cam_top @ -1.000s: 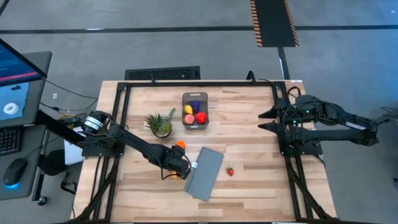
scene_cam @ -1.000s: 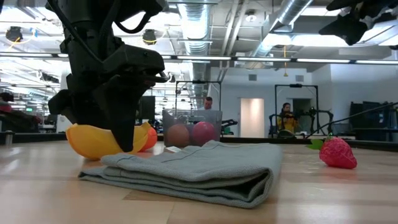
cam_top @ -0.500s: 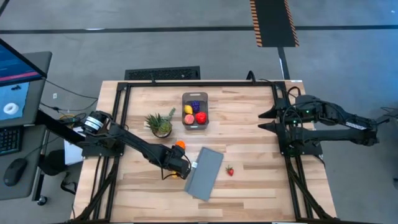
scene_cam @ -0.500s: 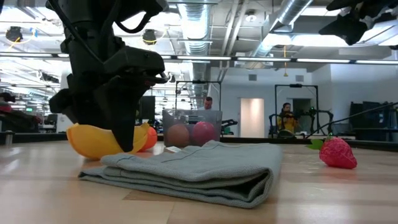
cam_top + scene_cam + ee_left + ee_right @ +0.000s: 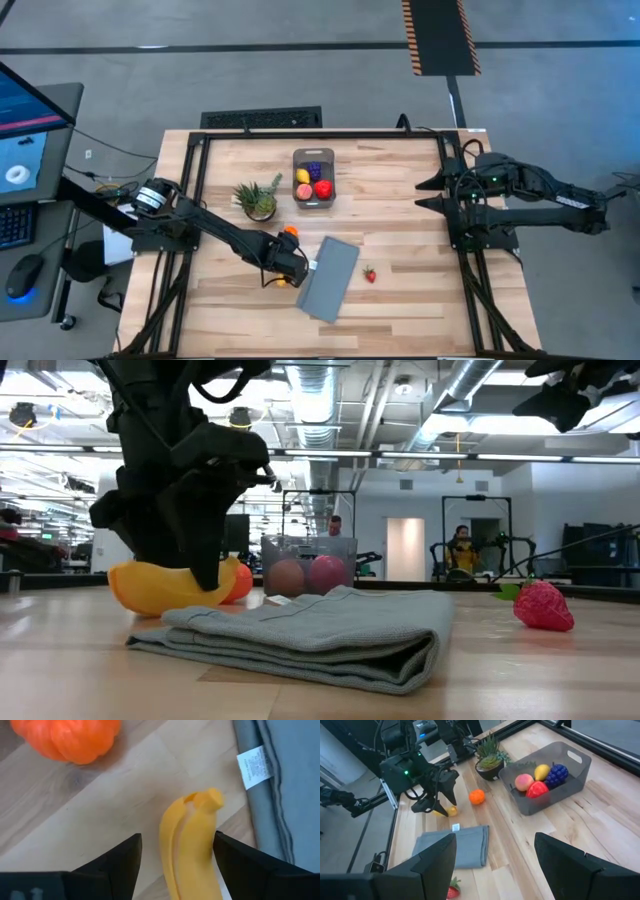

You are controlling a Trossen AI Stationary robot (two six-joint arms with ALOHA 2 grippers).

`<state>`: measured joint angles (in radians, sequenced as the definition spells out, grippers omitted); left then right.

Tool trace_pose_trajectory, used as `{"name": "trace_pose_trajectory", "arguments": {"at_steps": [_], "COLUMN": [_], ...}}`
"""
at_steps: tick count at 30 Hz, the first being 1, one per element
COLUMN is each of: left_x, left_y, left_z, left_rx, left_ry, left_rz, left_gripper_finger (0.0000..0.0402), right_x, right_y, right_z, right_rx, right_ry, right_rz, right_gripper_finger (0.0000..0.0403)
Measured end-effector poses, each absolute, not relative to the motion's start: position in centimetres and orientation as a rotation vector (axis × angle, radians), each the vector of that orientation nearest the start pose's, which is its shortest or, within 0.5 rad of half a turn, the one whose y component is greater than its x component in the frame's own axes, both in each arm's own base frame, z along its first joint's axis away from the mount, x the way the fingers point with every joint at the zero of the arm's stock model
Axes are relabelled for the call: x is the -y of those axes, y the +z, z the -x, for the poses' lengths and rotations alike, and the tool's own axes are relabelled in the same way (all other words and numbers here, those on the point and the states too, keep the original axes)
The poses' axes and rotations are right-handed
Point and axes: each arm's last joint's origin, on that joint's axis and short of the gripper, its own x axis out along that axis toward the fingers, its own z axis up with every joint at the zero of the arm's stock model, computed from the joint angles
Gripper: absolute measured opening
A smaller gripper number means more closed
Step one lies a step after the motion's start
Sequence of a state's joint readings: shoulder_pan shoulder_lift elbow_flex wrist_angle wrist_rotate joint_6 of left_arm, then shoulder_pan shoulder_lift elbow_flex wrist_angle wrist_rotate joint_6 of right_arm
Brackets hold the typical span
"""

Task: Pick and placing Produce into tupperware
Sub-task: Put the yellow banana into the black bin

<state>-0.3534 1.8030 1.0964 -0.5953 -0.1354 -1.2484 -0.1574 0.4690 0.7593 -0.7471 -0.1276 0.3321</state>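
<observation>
1. The left gripper (image 5: 287, 272) is down at the table's middle-front, just at the 9 o'clock edge of the folded grey cloth (image 5: 329, 277).
2. In the left wrist view its two dark fingers (image 5: 118, 865) stand part-way open on either side of the yellow banana (image 5: 192, 851), with a gap showing only on the left side; whether the pads touch the fruit cannot be told.
3. In the low view the banana (image 5: 155, 586) lies on the wood under the gripper's black body.
4. The orange (image 5: 290, 232) sits just at 12 o'clock of the left gripper, near the banana and apart from it.
5. The tupperware (image 5: 314, 178) stands at the table's 12 o'clock side, well apart from the left gripper.
6. It holds the purple grapes (image 5: 558, 774), a yellow lemon (image 5: 541, 771), a pink peach (image 5: 523, 782) and a red fruit (image 5: 536, 789).
7. The strawberry (image 5: 370, 274) lies alone at 3 o'clock of the cloth, near its edge and not touching it.
8. A spiky potted plant (image 5: 259, 200) stands at 9 o'clock of the tupperware.
9. The right gripper (image 5: 428, 192) waits above the table's 3 o'clock edge, its fingers spread wide and holding nothing.
</observation>
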Motion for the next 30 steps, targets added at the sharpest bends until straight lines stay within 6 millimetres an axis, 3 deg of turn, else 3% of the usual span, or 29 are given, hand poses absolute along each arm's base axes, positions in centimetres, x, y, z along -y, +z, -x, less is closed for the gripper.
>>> {"name": "trace_pose_trajectory", "arguments": {"at_steps": [15,30], "left_x": [11.3,11.2], "left_y": [14.4,14.4], "left_z": [-31.6,-31.7], "left_rx": [-1.186,-1.189], "left_ry": [0.586,0.581], "left_rz": [0.757,0.747], "left_gripper_finger": [0.0231,0.0164], "right_x": [1.0,1.0], "right_y": [30.8,30.8], "right_z": [-8.8,-8.8], "right_rx": [-0.445,-0.445], "right_ry": [-0.102,-0.102], "right_rz": [-0.392,-0.392], "right_gripper_finger": [0.0291,0.0291]}}
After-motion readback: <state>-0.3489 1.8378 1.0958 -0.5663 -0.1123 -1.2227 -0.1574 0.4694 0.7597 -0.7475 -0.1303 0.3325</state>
